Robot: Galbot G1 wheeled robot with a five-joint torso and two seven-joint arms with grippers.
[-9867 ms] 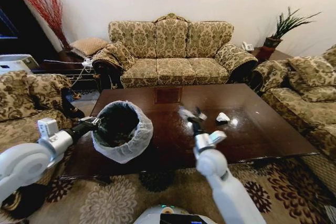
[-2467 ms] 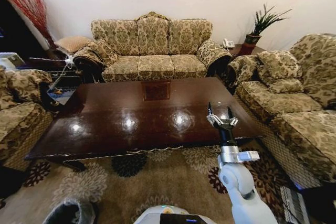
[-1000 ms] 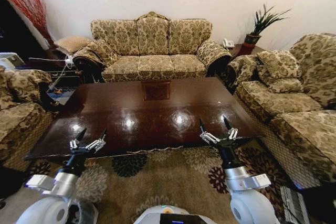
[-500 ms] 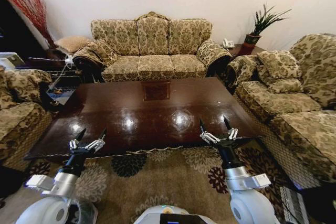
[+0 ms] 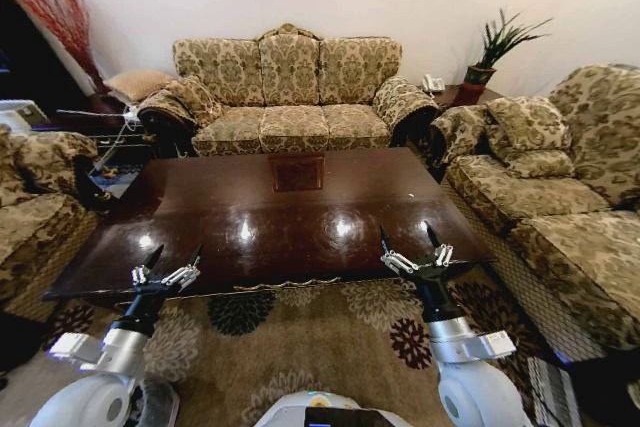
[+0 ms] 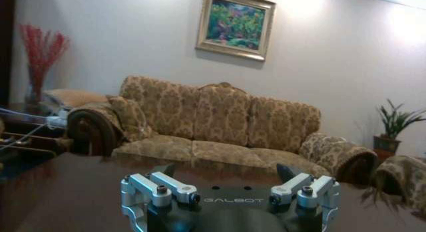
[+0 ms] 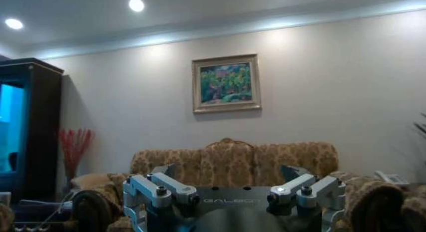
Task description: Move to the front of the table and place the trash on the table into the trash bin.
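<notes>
The table (image 5: 280,217) stretches dark and glossy in front of me, its top bare apart from lamp reflections; the trash is out of view. My left gripper (image 5: 177,255) is held up, open and holding nothing, over the table's near left edge. At the near right edge my right gripper (image 5: 405,237) is raised the same way, open with nothing in it. Beside my left arm, a sliver of the trash bin (image 5: 158,405) shows on the floor. The left wrist view has the left gripper (image 6: 226,169) open above the table (image 6: 53,192); the right wrist view has the right gripper (image 7: 228,169) open.
A patterned sofa (image 5: 290,97) stands behind the table, with armchairs at the left (image 5: 30,207) and right (image 5: 550,187). A potted plant (image 5: 490,52) sits on a corner stand. Flowered carpet (image 5: 300,347) lies between me and the table.
Ten seconds ago the bin and trash were on the table. Since then the bin went to the floor and the right arm rose. Lately the arms hold still; the camera shifted slightly.
</notes>
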